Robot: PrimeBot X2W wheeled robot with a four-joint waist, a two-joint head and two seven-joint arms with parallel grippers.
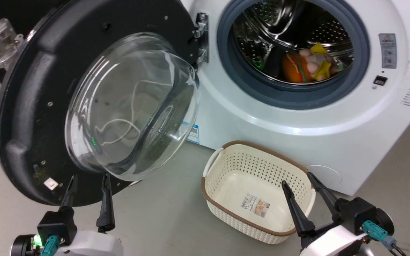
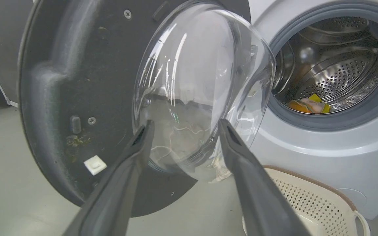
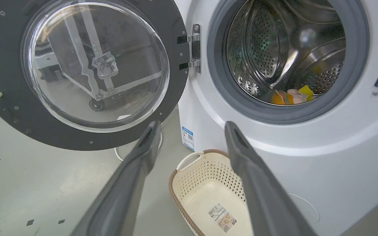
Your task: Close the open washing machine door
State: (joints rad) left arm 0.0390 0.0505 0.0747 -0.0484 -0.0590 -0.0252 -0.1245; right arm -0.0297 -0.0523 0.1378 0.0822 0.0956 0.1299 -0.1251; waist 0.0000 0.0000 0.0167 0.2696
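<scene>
Toys at five o'clock in the drum; the basket holds just a label. Left gripper, at the washing machine door's six o'clock, and right gripper both gape wide, empty.

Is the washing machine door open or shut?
Open: the washing machine door stands swung out on its hinge, leaving the drum uncovered.

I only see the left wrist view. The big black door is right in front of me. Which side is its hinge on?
Observer: The metal hinge joins the washing machine door on the edge beside the drum opening.
Operator: Where's my other arm?
Observer: The right gripper hovers near the basket, jaws open.
Operator: What's inside the basket?
Observer: A sticker lies on its bottom.
</scene>
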